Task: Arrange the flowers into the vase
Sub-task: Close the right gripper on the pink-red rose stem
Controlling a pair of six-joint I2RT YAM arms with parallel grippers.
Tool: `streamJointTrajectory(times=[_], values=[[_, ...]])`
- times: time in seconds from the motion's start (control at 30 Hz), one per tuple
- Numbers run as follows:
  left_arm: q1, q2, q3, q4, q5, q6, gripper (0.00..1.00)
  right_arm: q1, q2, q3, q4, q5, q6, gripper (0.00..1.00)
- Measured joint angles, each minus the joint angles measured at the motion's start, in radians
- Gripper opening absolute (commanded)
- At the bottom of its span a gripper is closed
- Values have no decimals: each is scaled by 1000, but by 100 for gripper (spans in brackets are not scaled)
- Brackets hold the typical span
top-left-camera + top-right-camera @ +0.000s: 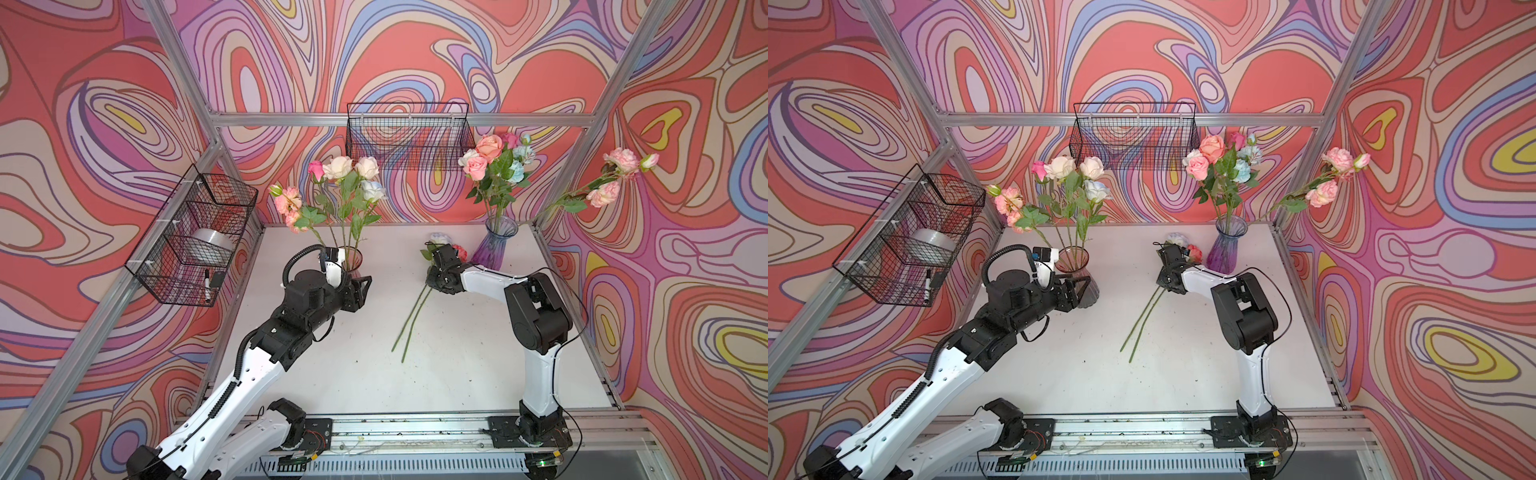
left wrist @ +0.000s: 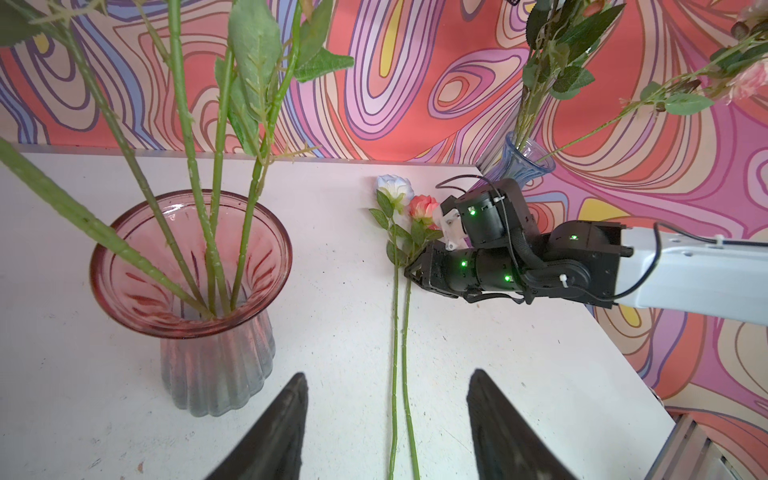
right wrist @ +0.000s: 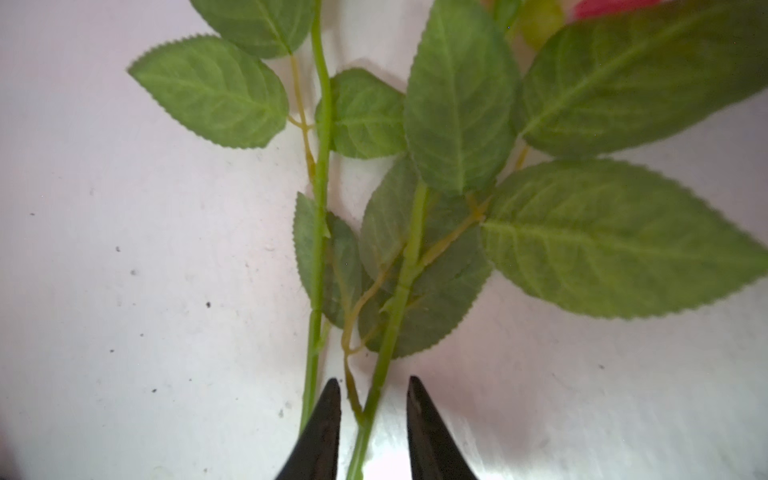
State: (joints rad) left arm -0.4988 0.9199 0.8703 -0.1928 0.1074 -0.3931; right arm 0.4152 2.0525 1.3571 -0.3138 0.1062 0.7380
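On the table [image 1: 457, 353], two flowers [image 2: 395, 332] lengthwise, blooms toward the back wall [image 1: 291, 62].

The right gripper [image 2: 409, 272] has its jaws buried under its own body in both top views. Its wrist cam chops the red bloom [image 3: 615, 6] to a sliver at the edge, and the leaves [image 3: 623, 83] nearby go soft. The left wrist view crops the pink vase [image 2: 216, 374] blooms and the loose stems [image 2: 395, 353]. And that small dark thing [image 1: 217, 279] in the side basket [image 1: 166, 286]? Too tiny to tell.

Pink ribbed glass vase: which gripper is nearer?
Left. The left gripper sits beside the pink ribbed glass vase; right gripper is farther off, jaws around a loose green rose stem.
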Motion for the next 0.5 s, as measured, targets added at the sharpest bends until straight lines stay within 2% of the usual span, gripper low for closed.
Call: streamJointTrajectory(times=[0.1, 0.23, 0.5], values=[[0, -1, 0, 0, 0, 0, 62, 0, 4, 0, 0, -2, 1, 22], [0, -1, 0, 0, 0, 0, 62, 0, 5, 0, -7, -2, -2, 7], [0, -1, 0, 0, -2, 0, 62, 0, -32, -35, 3, 2, 2, 0]])
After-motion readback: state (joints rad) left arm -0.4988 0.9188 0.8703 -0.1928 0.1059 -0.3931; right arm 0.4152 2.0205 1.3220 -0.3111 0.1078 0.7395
